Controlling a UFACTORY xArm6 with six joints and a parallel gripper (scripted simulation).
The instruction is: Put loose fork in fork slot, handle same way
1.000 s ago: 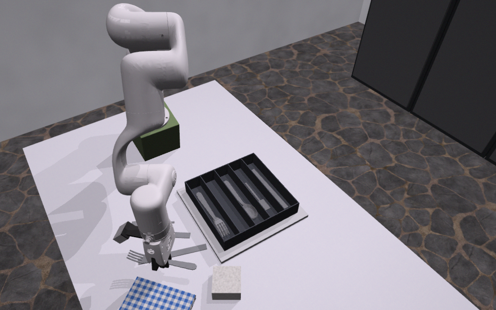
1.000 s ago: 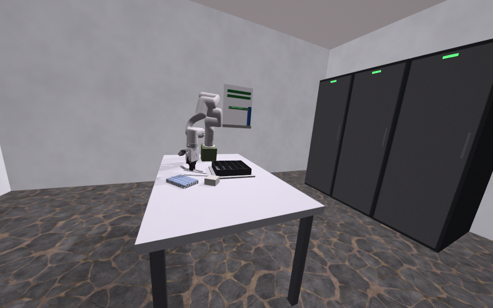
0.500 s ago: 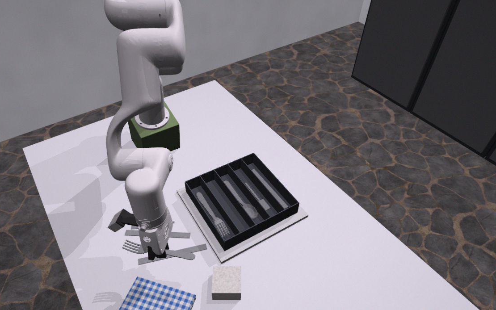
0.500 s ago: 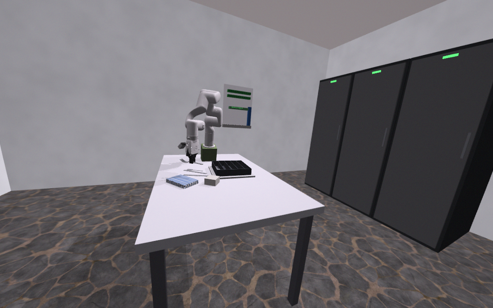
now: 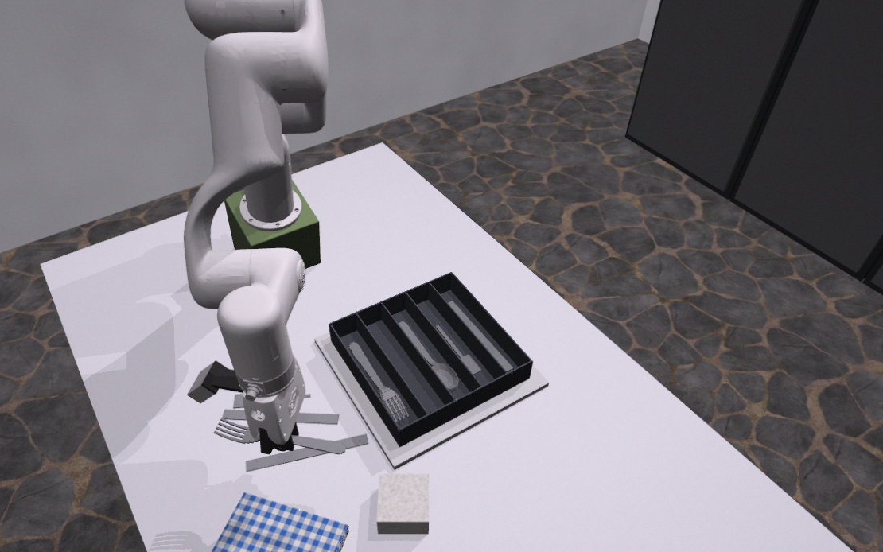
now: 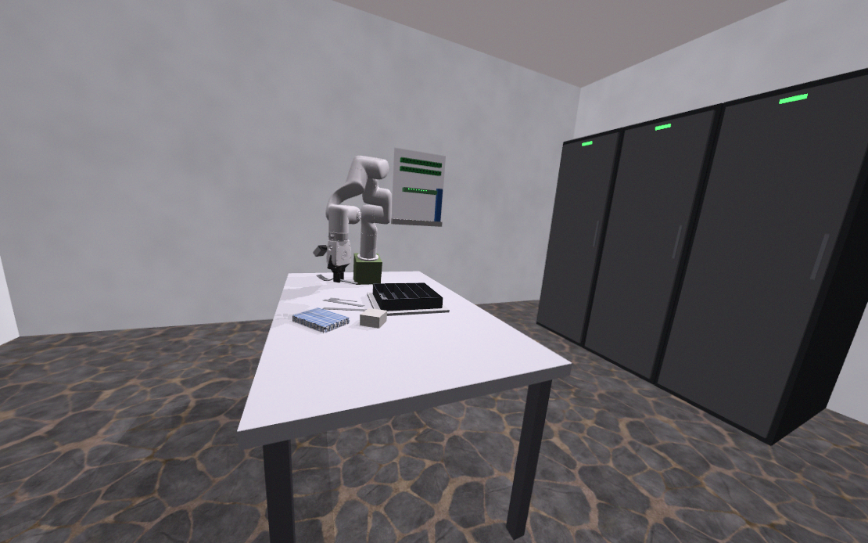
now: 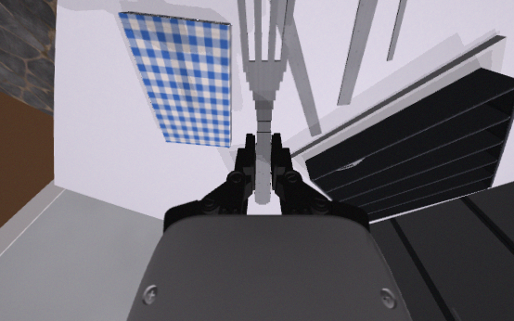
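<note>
My gripper [image 5: 274, 444] is shut on the loose grey fork [image 5: 232, 429] and holds it level above the white table, left of the tray. In the wrist view the fingers clamp the fork's handle just behind the neck, and the tines [image 7: 262, 42] point away from the camera. The black tray [image 5: 431, 356] has several long slots; its leftmost slot holds a fork [image 5: 379, 385] with the tines towards the near end. A spoon [image 5: 433, 358] lies in a middle slot. The tray also shows in the wrist view [image 7: 417, 144] and far off in the exterior view [image 6: 407, 295].
Several loose grey cutlery pieces [image 5: 297, 457] lie on the table under and beside the gripper. A blue checked cloth [image 5: 280, 527] and a speckled sponge block [image 5: 402, 503] lie near the middle of the table. The arm's green base [image 5: 274, 229] stands behind.
</note>
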